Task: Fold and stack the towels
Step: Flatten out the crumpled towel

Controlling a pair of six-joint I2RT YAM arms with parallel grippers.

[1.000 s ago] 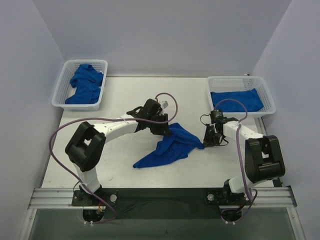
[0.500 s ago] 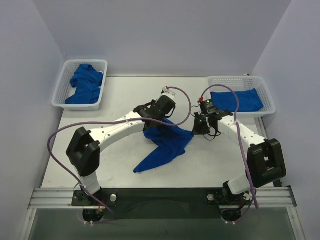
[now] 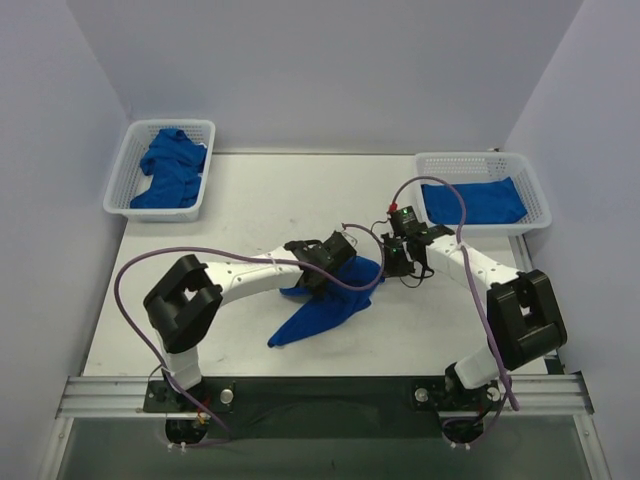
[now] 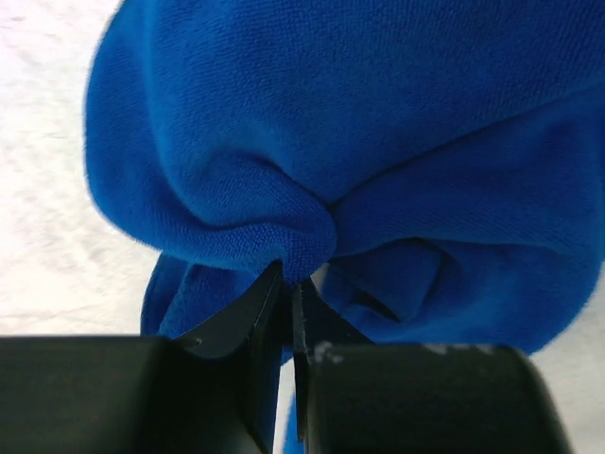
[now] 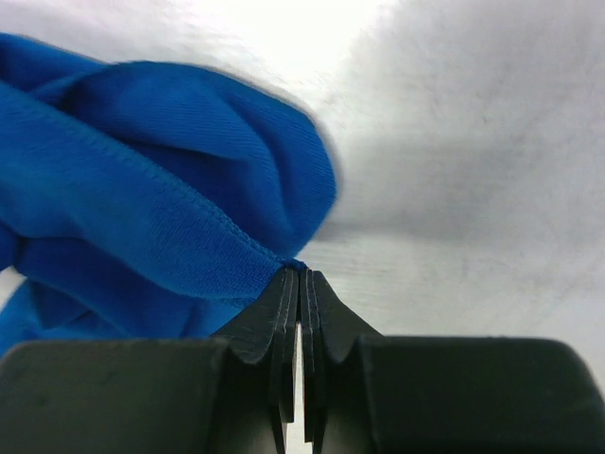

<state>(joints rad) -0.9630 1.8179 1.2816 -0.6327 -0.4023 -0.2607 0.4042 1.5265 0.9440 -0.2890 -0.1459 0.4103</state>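
Top view: crumpled royal-blue cloth towel (image 3: pixel 318 312) lies mid-way across the white table (image 3: pixel 250 200). Its tail trails toward the near edge and its upper end is bunched between the two grippers. Left gripper (image 3: pixel 340 265) is on the bunch's left side, right gripper (image 3: pixel 392 265) at its right tip, near each other with cloth between. My read: each arm is taking an edge so the towel can be pulled flat for folding. White plastic mesh basket at far left (image 3: pixel 128 170) holds a heap of unfolded blue towels (image 3: pixel 170 172). White plastic mesh basket at far right (image 3: pixel 538 195) holds one flat folded blue towel (image 3: pixel 478 200), probably the stack target.

Left wrist: jaws nearly together, a thick fold of the towel pinched at the tips. That's a bunched fold, not a clean corner. No tag visible.

Right wrist: jaws pressed together, the towel's stitched hem caught right at the tips. Thin bite, could slip under tension.

Diff vs one second ago: left gripper was further back and slightly right, at the towel's upper edge, and right gripper sat further right, at the right corner. Both have since shifted a little to the left. The towel is narrower and more bunched. Baskets and contents unchanged.
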